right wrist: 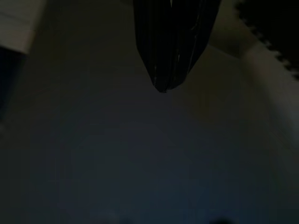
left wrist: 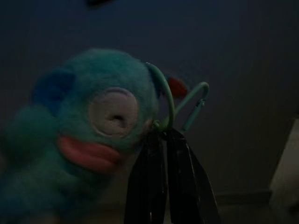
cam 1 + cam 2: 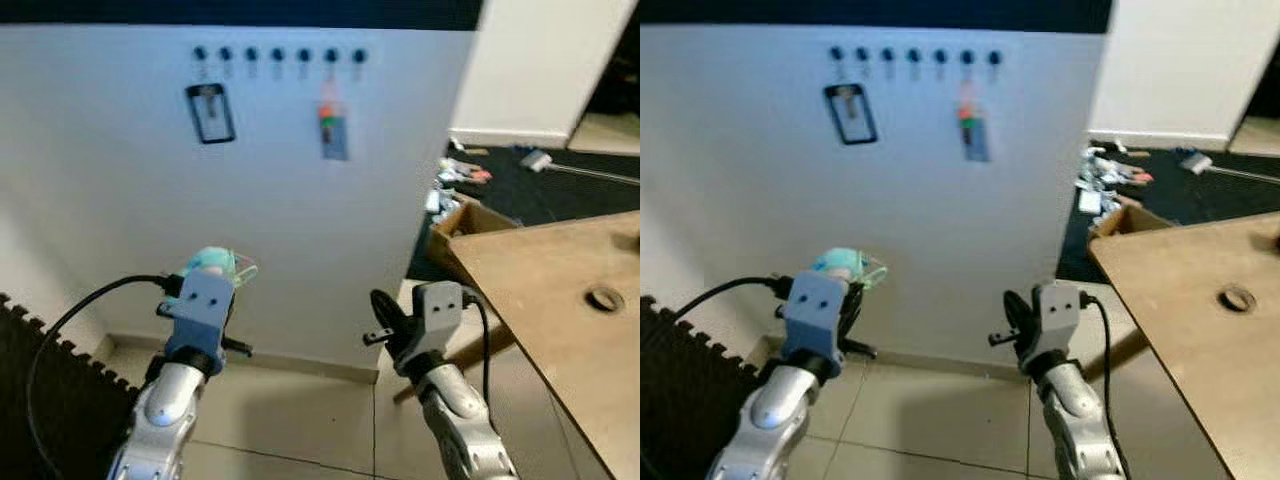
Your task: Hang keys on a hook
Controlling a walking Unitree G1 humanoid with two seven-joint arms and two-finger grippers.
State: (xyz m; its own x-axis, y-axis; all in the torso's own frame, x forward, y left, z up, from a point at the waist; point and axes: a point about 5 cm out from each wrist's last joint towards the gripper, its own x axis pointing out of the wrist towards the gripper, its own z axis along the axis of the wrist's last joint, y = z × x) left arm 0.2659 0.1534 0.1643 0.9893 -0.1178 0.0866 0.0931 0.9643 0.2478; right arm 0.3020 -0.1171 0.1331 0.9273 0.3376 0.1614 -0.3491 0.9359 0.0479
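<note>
Left eye view: white wall panel (image 3: pixel 150 200) ahead, carrying a row of dark hooks (image 3: pixel 278 54) near its top edge. Two hooks occupied: a black-framed tag (image 3: pixel 210 113) and a blurred grey fob (image 3: pixel 333 128); the others look free. Left gripper (image 3: pixel 232 268) raised before the panel, well below the hook row, with the keys' teal plush (image 3: pixel 208 262) and a pale green clip loop at its tips. Right gripper (image 3: pixel 382 312) held low beside a wooden table (image 3: pixel 545 290); floor clutter (image 3: pixel 455 185) beyond.

Right eye view: same arrangement; cardboard box (image 3: pixel 1120 220) behind the table corner.

Left wrist view: dim. Jaws pressed together, pinching the green carabiner (image 2: pixel 180 100) right at the fingertips (image 2: pixel 154 158). Plush character (image 2: pixel 88 135) hangs against one side of the jaws, touching the clip. No metal keys can be made out. Handling judgement: light, soft bulk that will swing; the wire clip is thin, stiff and likely slippery. Best hold is on the clip near its joint, leaving the loop above the jaws open for a hook.

Right wrist view: very dark. Fingers (image 1: pixel 170 42) closed together, nothing between them, pale wall beyond.
</note>
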